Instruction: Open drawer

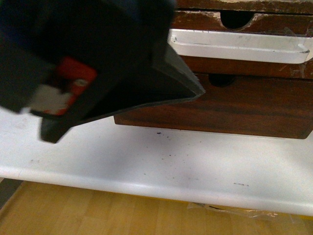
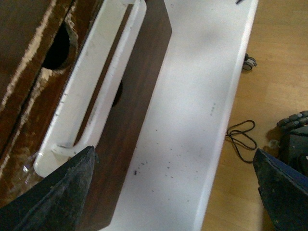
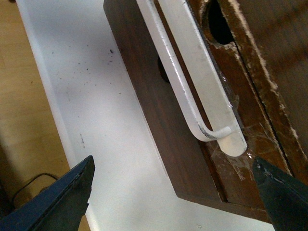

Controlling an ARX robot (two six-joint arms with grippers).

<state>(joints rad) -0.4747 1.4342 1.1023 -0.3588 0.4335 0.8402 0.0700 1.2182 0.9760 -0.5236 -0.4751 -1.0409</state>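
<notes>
The drawer (image 1: 274, 22) is a scuffed dark brown front with a half-round notch (image 1: 235, 19) and a long white handle (image 1: 239, 46). It sits at the top right of the front view. One finger (image 1: 181, 78) of my left arm looms dark and blurred just left of the handle. In the left wrist view the left gripper (image 2: 173, 192) is open and empty, with one finger (image 2: 62, 192) close to the end of the handle (image 2: 96, 86). In the right wrist view the right gripper (image 3: 173, 197) is open and empty, near the other end of the handle (image 3: 192, 62).
A plain dark wooden drawer front (image 1: 244, 107) sticks out below the handle and rests on the white table (image 1: 161, 156). The table's rounded front edge (image 1: 146, 188) borders a wooden floor. A black cable (image 2: 243, 134) and a caster wheel (image 2: 249, 62) lie on the floor.
</notes>
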